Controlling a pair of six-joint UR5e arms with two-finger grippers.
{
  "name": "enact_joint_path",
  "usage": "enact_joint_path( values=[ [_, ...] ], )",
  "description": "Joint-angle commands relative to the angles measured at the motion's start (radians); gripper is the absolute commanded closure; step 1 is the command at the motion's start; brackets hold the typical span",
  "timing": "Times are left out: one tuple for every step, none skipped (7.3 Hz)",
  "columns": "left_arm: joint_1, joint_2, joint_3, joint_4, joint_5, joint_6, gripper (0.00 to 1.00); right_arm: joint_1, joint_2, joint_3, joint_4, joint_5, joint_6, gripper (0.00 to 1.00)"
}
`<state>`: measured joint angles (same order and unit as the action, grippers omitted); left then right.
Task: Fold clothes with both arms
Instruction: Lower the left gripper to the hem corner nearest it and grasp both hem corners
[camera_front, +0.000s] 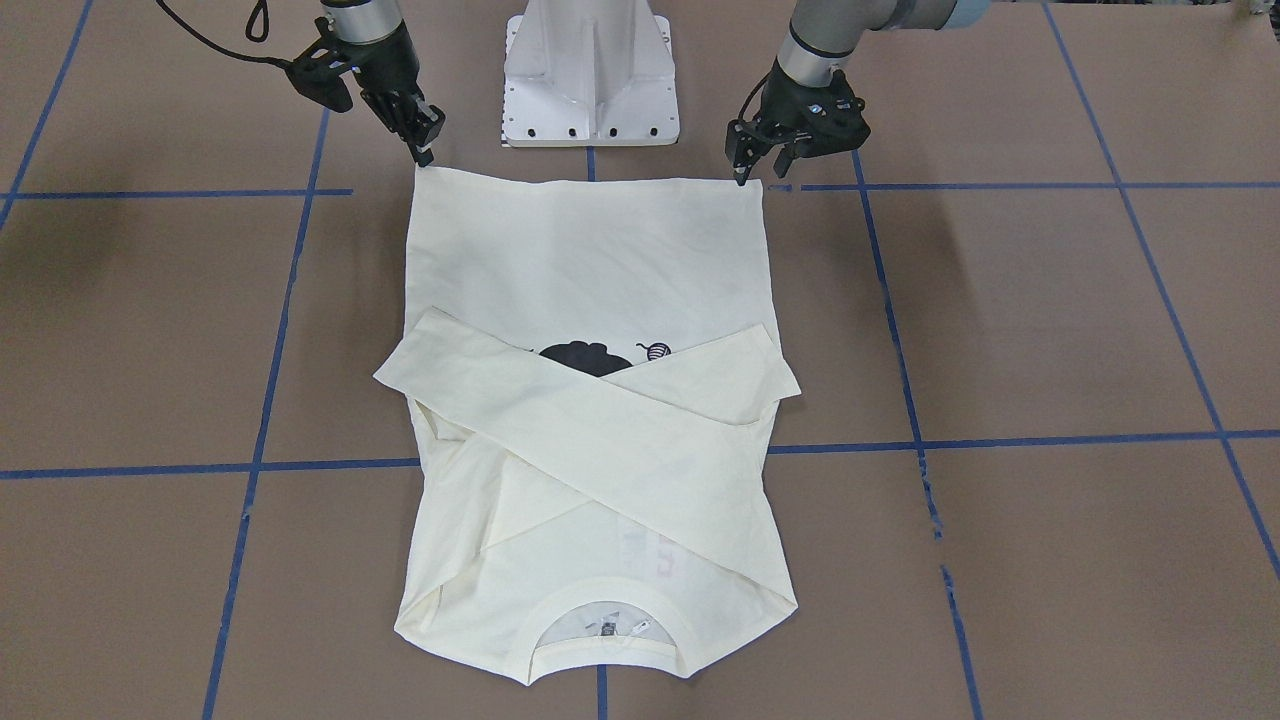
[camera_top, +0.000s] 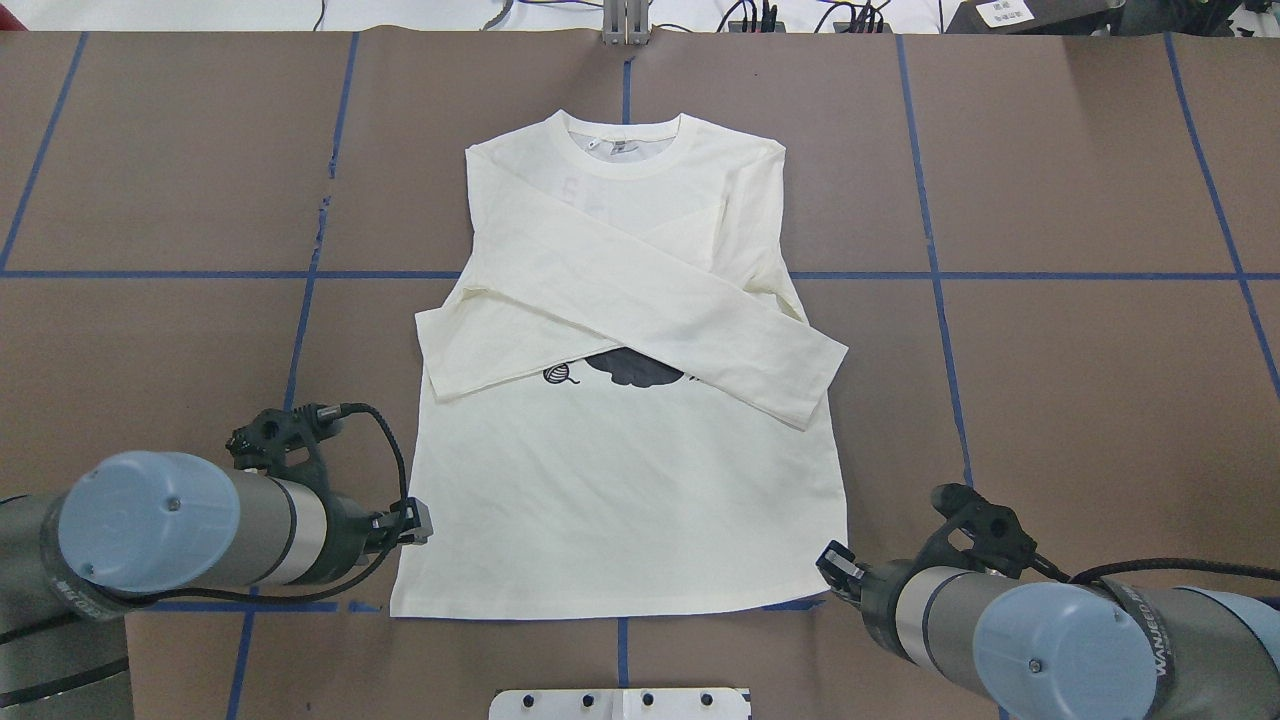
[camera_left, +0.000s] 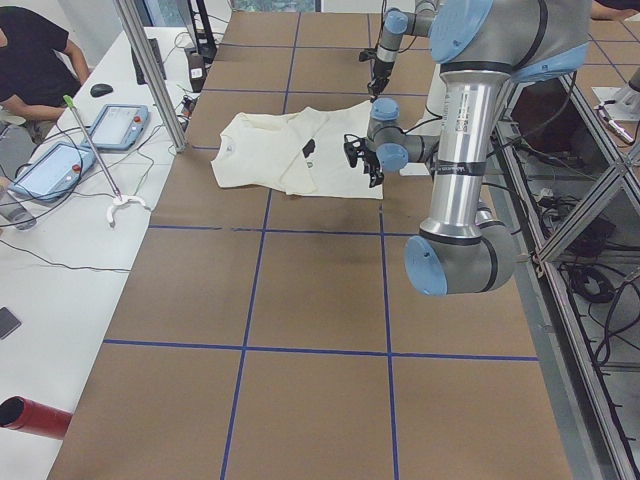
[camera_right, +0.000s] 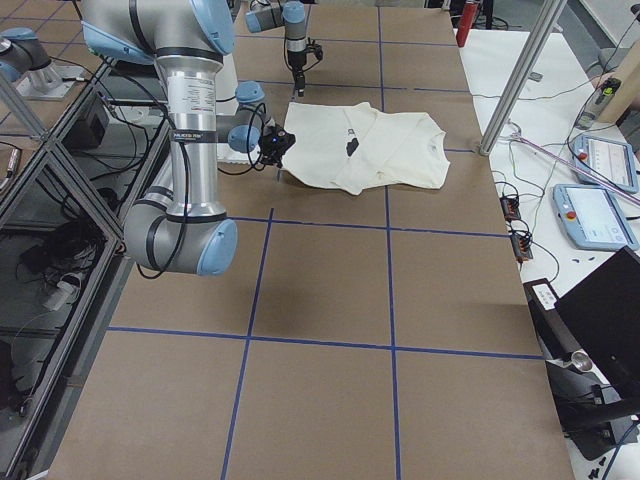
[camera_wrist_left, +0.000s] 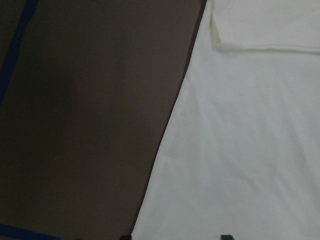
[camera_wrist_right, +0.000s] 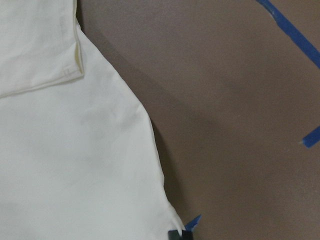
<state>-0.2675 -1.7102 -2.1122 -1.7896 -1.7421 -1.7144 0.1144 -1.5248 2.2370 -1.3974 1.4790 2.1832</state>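
Shirt (camera_top: 620, 480) lies flat on tabletop (camera_top: 1050, 380), long axis 6–12 o'clock overhead, collar (camera_top: 625, 170) at 12. Left arm (camera_top: 260, 530) jaws stand apart at the 7 o'clock hem corner. Right arm (camera_top: 930, 610) jaws sit at the 5 o'clock corner, shut on the hem.

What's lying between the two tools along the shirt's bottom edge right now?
Only the hem of the cream-white long-sleeved shirt runs from the black left tool to the black right tool; nothing else lies on that stretch, seen in the front-facing view.
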Motion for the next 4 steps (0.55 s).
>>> enact_joint_path(
  values=[
    [0.013,-0.009,0.046,-0.002,0.007,0.001,0.34,0.001,0.000,0.003,0.000,0.000,0.000,1.00],
    [0.022,-0.009,0.076,-0.008,0.018,0.003,0.34,0.001,-0.002,0.003,0.000,0.000,0.000,1.00],
    [0.033,-0.034,0.083,-0.005,0.016,0.003,0.36,0.002,-0.003,0.006,0.000,0.000,0.000,1.00],
    [0.037,-0.034,0.090,-0.002,0.016,0.003,0.36,0.001,-0.003,0.006,0.000,0.000,0.000,1.00]
  ],
)
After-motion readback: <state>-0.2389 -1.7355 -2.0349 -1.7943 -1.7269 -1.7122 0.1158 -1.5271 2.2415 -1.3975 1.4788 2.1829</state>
